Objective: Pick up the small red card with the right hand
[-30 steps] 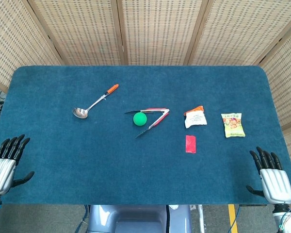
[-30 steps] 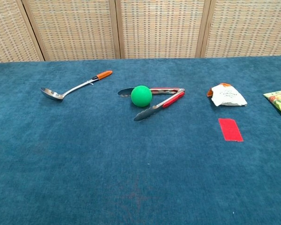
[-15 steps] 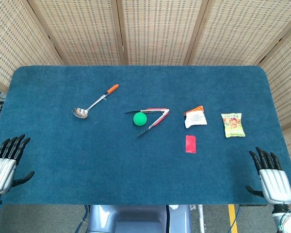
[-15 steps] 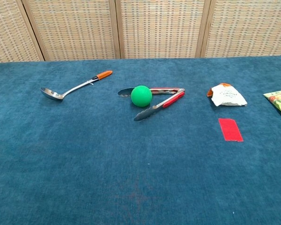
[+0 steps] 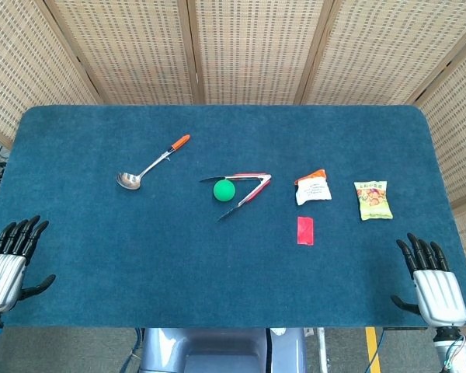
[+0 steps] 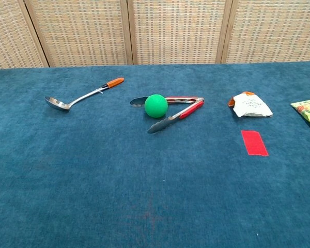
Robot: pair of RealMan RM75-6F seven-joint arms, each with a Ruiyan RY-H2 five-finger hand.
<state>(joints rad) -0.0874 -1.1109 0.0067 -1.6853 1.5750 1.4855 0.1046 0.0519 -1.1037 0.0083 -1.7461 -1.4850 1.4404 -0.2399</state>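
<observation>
Red card (image 5: 305,231) flat; right robot hand (image 5: 434,287) apart.

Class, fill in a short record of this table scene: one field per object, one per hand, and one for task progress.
target: small red card, flat on the blue table, untouched
right hand: at the table's near right corner, fingers apart, holding nothing
left hand: at the near left edge, holding nothing
white packet: just behind the card
snack bag: right of the packet
green ball: between the tongs' arms
ladle: far left
progress: reach not yet begun

Small red card (image 5: 305,231), rectangular, flat on blue cloth, just below white packet.
</observation>
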